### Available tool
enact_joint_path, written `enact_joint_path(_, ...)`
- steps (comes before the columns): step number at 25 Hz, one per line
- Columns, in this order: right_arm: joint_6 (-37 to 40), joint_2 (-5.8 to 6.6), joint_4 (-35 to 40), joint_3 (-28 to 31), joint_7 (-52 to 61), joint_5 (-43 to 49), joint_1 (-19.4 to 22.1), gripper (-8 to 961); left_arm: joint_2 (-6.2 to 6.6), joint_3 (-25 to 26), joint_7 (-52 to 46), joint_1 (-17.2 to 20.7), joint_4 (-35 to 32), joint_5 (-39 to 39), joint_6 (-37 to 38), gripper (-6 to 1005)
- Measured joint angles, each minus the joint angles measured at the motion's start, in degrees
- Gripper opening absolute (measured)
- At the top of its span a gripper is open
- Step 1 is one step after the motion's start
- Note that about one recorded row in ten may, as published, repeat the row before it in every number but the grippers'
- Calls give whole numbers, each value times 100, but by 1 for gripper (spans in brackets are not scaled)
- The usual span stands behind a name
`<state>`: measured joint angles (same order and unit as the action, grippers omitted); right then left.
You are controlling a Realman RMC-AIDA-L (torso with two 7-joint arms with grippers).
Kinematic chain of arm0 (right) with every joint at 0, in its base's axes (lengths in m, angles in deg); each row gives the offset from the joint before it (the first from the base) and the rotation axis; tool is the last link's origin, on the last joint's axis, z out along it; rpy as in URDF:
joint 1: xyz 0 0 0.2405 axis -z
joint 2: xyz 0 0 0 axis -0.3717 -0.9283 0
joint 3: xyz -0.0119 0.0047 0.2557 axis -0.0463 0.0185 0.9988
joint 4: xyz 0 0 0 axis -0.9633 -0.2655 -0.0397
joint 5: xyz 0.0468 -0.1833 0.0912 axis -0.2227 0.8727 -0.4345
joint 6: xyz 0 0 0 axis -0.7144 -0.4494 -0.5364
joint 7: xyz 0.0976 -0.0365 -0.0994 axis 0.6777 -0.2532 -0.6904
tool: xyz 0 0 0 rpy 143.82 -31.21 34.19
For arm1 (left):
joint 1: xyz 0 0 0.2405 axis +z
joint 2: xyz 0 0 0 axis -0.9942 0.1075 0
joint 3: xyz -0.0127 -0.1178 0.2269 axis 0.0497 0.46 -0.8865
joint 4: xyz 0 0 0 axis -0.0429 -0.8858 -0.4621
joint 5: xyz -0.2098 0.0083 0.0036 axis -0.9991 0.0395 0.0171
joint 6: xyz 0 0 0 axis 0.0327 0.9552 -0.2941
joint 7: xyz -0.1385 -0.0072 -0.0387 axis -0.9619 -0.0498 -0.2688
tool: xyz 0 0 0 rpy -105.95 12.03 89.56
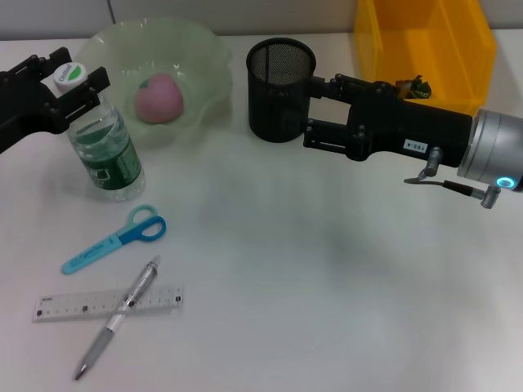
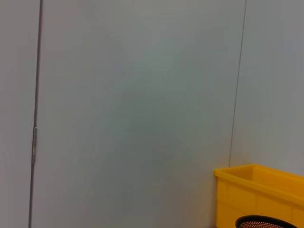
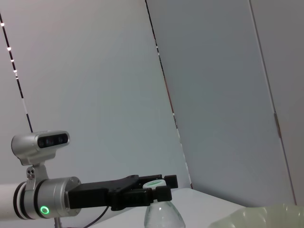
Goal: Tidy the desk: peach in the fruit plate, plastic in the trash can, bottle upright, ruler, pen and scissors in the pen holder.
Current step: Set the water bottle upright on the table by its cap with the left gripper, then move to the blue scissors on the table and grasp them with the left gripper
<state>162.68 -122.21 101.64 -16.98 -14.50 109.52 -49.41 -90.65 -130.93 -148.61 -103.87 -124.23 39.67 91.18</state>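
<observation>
Right gripper (image 1: 320,110) was open at the pen holder (image 1: 280,88) rim beside the trash can (image 1: 425,49), left gripper (image 1: 72,86) clamped the upright bottle (image 1: 102,147) at its cap, peach (image 1: 158,100) sat in the fruit plate (image 1: 204,57), scissors (image 1: 114,240), ruler (image 1: 106,302) and pen (image 1: 118,317) lay on the desk nearby.

The left gripper (image 1: 72,86) covers the bottle's (image 1: 105,151) neck, so only the white cap and the body below the fingers show. In the right wrist view the bottle's lower half is cut off by the frame edge. The right gripper (image 1: 315,110) meets the pen holder (image 1: 279,90) on its right side in the head view, and the contact between fingers and mesh cannot be made out. In the trash can (image 1: 425,45) just beyond the right gripper, a small dark item is too small to identify. The left wrist view shows only a sliver of pen holder rim at the frame edge.
</observation>
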Motion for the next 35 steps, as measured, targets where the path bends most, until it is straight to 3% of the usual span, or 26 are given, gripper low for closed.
enact_joint_path(5, -4, 0, 0, 0, 0, 0, 0, 741, -3, 2, 0, 0, -6, -5, 7, 680)
enact_joint_path(27, -92, 0, -10, 0, 0, 1, -25, 741, 8, 60, -259, 54, -274, -325, 680, 680)
enact_joint_path(35, -150, -9, -67, 16, 0, -129, -20, 741, 71, 63, -898, -46, -521, -380, 873, 681)
